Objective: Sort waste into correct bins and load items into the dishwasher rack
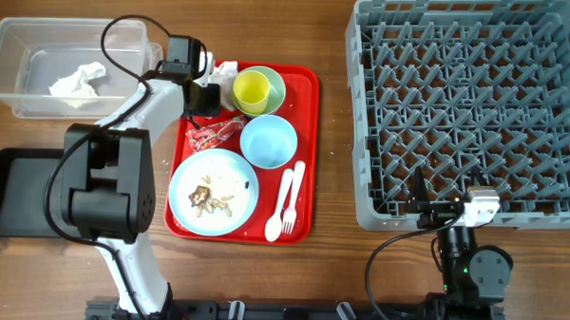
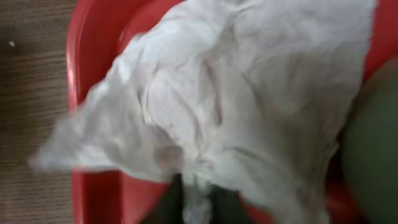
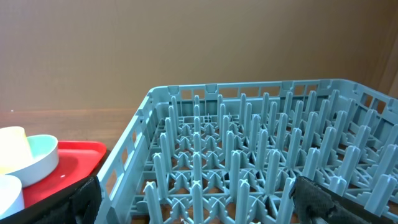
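We are judging the crumpled napkin [image 2: 211, 99] to be almost weightless, soft and easy to tear, so a pinch on a bunched fold is suiting it better than a pull on a thin loose edge. The left claw [image 2: 196, 198] is clenching such a fold. The rest of the napkin is billowing out ahead of the claw over the corner of the red tray [image 2: 93, 37]. The green bowl [image 2: 373, 149] is sitting just beside the claw, and the clear tub [image 1: 23, 37] is lying well apart on the claw's other side. The left arm is reaching up and bending its wrist down over that corner. The right claw [image 3: 202, 200] is hanging spread wide and empty, with the rack [image 3: 249, 124] just ahead of it.
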You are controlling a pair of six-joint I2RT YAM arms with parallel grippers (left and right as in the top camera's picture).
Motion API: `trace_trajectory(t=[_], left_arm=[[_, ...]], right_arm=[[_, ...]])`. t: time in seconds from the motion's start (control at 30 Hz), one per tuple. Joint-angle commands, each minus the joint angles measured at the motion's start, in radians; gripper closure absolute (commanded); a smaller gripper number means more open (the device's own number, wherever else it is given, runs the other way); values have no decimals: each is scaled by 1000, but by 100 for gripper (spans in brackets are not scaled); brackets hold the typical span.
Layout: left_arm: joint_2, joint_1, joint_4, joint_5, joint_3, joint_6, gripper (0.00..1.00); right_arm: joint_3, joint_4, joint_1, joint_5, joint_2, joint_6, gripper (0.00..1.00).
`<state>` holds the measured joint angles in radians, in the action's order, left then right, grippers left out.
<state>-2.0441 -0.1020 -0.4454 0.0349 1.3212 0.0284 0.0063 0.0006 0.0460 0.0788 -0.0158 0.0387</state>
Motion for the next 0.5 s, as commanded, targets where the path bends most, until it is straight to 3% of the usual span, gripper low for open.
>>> trace_trajectory(t=[0.0, 0.23, 0.47], left_arm=[[9, 0, -28, 4, 13, -37, 96], [209, 3, -22, -130, 27, -252, 96], [415, 69, 128, -296, 27, -385, 96]], right_arm=[[-1, 4, 5, 9, 2, -10, 0], [-1, 4, 5, 9, 2, -11, 0], [-1, 4, 5, 9, 2, -11, 0]])
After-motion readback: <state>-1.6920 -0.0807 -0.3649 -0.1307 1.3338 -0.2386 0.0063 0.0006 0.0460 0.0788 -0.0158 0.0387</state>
